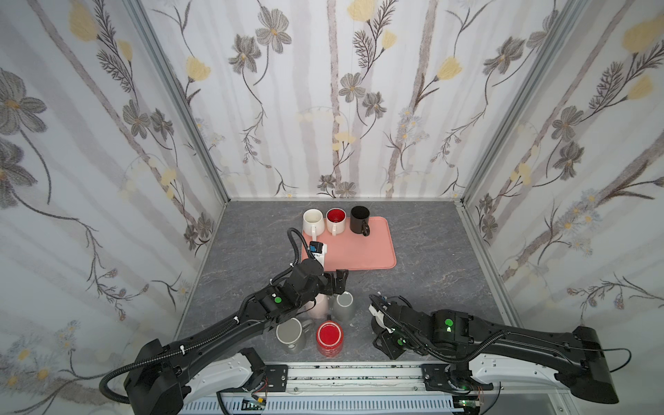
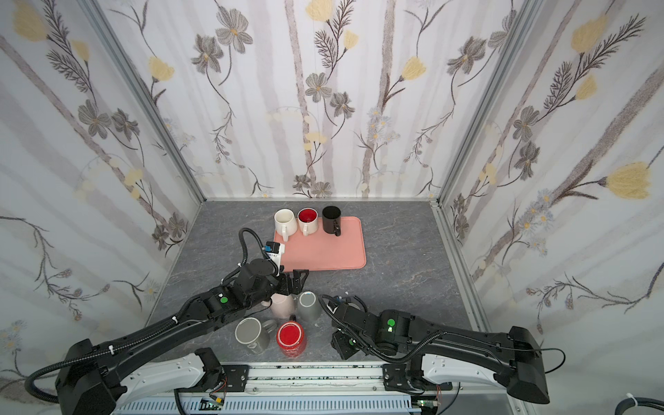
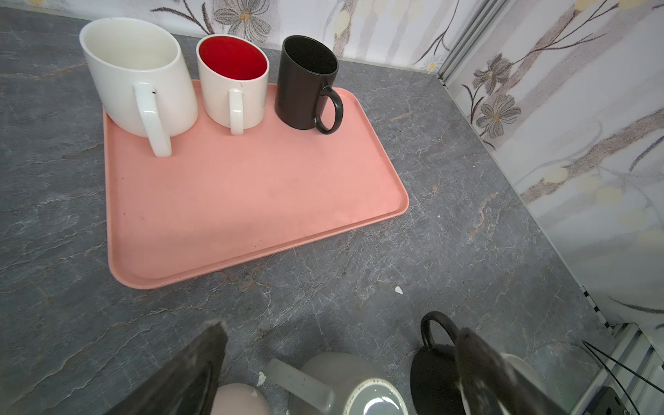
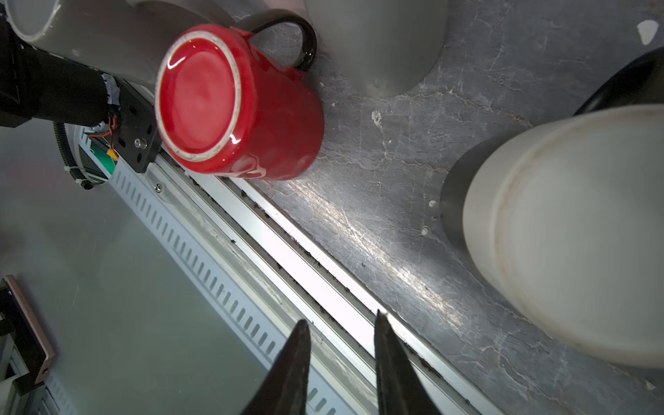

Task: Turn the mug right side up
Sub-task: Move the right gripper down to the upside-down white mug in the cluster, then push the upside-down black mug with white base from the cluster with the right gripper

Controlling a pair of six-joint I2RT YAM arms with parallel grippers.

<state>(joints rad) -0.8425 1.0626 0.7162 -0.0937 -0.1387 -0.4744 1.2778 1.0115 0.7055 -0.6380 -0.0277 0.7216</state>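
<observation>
Grey table (image 1: 431, 251), upright mugs (image 1: 312, 220) parked on the pink tray (image 1: 359, 253). Our left pincer (image 1: 337, 281) gapes by the upturned grey mug (image 1: 344, 305), ready to take it; our right pincer (image 4: 341, 321) is narrowed and empty.

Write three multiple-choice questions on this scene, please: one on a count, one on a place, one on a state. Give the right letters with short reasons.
1. How many mugs stand on the pink tray?
A. three
B. two
C. five

2. Where is the red mug?
A. on the tray
B. on the grey table, off the tray
C. between the fingers of a gripper

3. How does the red mug stand?
A. upright, mouth up
B. on its side
C. upside down

Answers:
1 A: the white mug, the red-lined mug and the black mug stand in a row at the tray's far edge.
2 B: in both top views it sits on the table surface, nearer the arm bases than the tray.
3 C: its flat glazed base faces up, and its mouth is down on the table.
</observation>
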